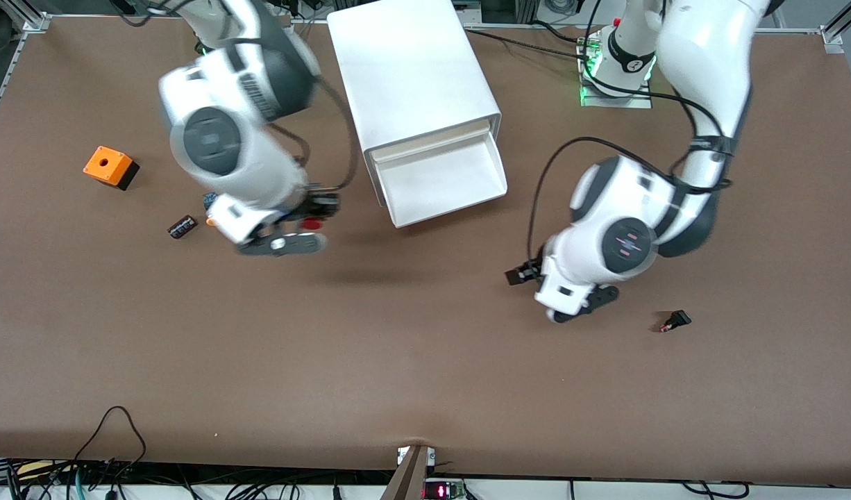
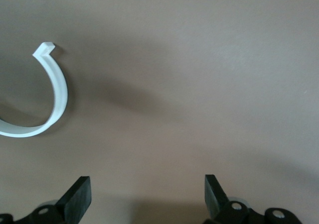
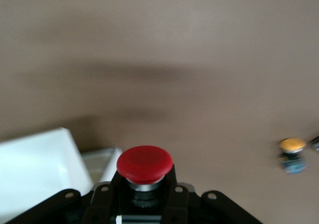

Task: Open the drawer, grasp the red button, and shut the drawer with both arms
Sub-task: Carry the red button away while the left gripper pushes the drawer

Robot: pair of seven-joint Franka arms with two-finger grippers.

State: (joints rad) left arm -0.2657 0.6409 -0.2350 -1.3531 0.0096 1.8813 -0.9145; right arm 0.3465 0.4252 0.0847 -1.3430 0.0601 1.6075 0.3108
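the right gripper [image 1: 313,217] hangs over bare brown table [image 1: 411,361] beside the white cabinet [image 1: 411,76], its fingers clamped on the button [image 3: 144,164], whose round red cap faces outward in the right wrist view. the drawer [image 1: 443,177], uppermost in the cabinet, stands pulled open with its white tray showing. the left gripper [image 1: 519,276] hovers well above the table toward the left arm's end, nearer the front camera than the drawer, its black fingers [image 2: 77,196] spread apart and holding nothing. a yellow-capped button [image 3: 292,149] sits on the table near the right gripper. an orange box [image 1: 107,167] rests toward the right arm's end, a small dark part [image 1: 182,226] nearer the camera than it.
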